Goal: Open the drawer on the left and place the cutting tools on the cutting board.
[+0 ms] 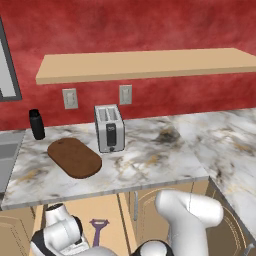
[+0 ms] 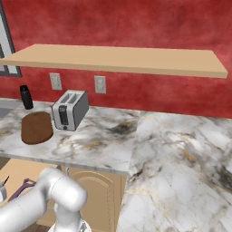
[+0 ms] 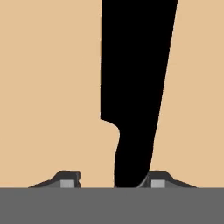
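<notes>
Drawer [image 1: 112, 215] open, peeler [image 1: 98, 229] lying inside. Fingers [image 3: 157, 179] apart, straddling the knife [image 3: 133, 87] on the drawer floor. Board [image 1: 74, 157] bare on worktop [image 1: 150, 160].

My bench [image 1: 150, 155] is polished marble, white with grey and rusty veins, smooth with a soft sheen. On it the cutting board [image 1: 74, 157] is dark-brown wood, matt and faintly grained. The toaster [image 1: 109, 128] just right of it looks like brushed silver metal with a black panel on its near end. The far-left bottle [image 1: 36, 124] is smooth, dark and matt. The shelf [image 1: 145, 64] above is pale, plain, unvarnished-looking wood against a rough, mottled red wall [image 1: 150, 25]. Below the bench, my open drawer [image 1: 107, 210] is flat light-tan wood; the peeler [image 1: 98, 229] inside looks like matt purple plastic. Beneath my tool [image 3: 112, 180] the knife [image 3: 133, 87] is uniformly flat black, without shine.
</notes>
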